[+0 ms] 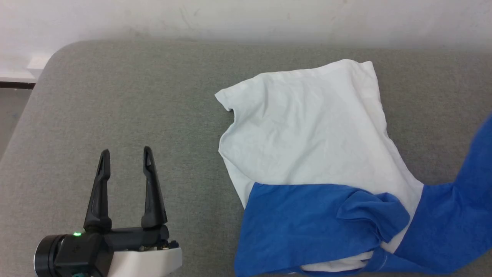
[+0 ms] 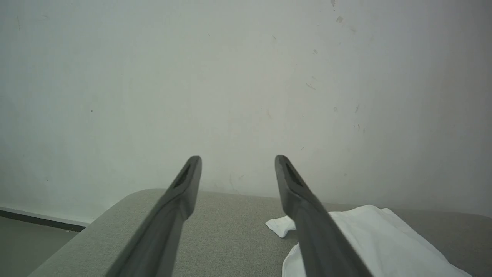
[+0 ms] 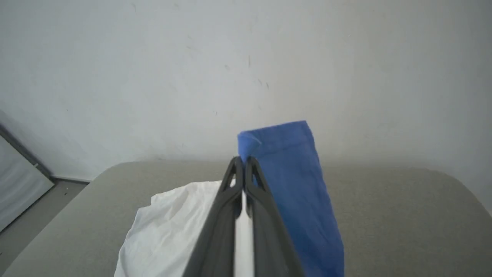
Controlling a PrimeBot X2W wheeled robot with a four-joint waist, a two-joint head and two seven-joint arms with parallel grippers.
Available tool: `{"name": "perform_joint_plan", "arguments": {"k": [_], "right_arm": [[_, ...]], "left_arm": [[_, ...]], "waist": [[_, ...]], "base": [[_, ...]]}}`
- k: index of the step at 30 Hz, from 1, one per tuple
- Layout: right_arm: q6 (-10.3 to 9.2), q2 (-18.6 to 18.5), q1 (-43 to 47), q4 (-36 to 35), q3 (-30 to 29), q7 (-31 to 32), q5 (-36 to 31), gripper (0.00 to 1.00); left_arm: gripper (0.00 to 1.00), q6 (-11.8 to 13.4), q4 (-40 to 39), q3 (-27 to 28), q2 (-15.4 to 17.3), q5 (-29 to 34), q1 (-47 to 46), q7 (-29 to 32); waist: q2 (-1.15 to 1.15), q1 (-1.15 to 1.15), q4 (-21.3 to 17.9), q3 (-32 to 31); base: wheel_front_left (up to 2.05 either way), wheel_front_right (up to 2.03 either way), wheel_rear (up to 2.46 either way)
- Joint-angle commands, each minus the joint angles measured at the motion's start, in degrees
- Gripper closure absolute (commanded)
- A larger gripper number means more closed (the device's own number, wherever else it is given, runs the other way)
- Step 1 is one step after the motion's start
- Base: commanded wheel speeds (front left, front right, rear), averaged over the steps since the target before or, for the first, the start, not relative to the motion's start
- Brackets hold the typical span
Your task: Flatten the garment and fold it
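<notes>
The garment (image 1: 307, 127) lies crumpled on the right half of the grey padded surface (image 1: 134, 96), white body toward the wall and blue parts toward me. One blue sleeve (image 1: 461, 215) rises off the surface toward the right edge of the head view. In the right wrist view my right gripper (image 3: 242, 159) is shut on the end of that blue sleeve (image 3: 292, 173), which hangs lifted to the right of the white body (image 3: 169, 223). My left gripper (image 1: 126, 151) hovers open and empty at the lower left, well left of the garment. The left wrist view shows the open left gripper (image 2: 237, 159) with the white hem (image 2: 369, 238) to its right.
A pale wall (image 1: 246, 19) stands right behind the padded surface. The surface's rounded left corner (image 1: 50, 61) drops to the floor (image 1: 11, 111). Bare grey padding stretches across the left half.
</notes>
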Motion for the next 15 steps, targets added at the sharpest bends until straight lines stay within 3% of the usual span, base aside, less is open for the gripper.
{"name": "perform_joint_plan", "arguments": {"k": [1,7,15], "right_arm": [[-0.05,0.9,0.8,-1.3,1.3,0.7,0.4,1.00],[-0.05,6.0,3.0,-9.2,16.0,6.1,0.0,1.00],[-0.05,7.9,5.5,-5.3,32.5,6.2,-3.3,1.00]], "left_arm": [[0.00,-0.4,-0.1,0.2,0.1,-0.2,0.4,0.0],[0.00,-0.7,0.4,0.0,-0.5,-0.9,0.6,-0.7],[0.00,-1.1,1.1,-0.5,-1.4,-1.2,0.1,-1.6]], "waist": [[0.00,0.00,0.4,-0.2],[0.00,0.00,2.1,0.0],[0.00,0.00,5.7,1.2]], "base": [[0.00,0.00,0.00],[0.00,0.00,0.00],[0.00,0.00,0.00]]}}
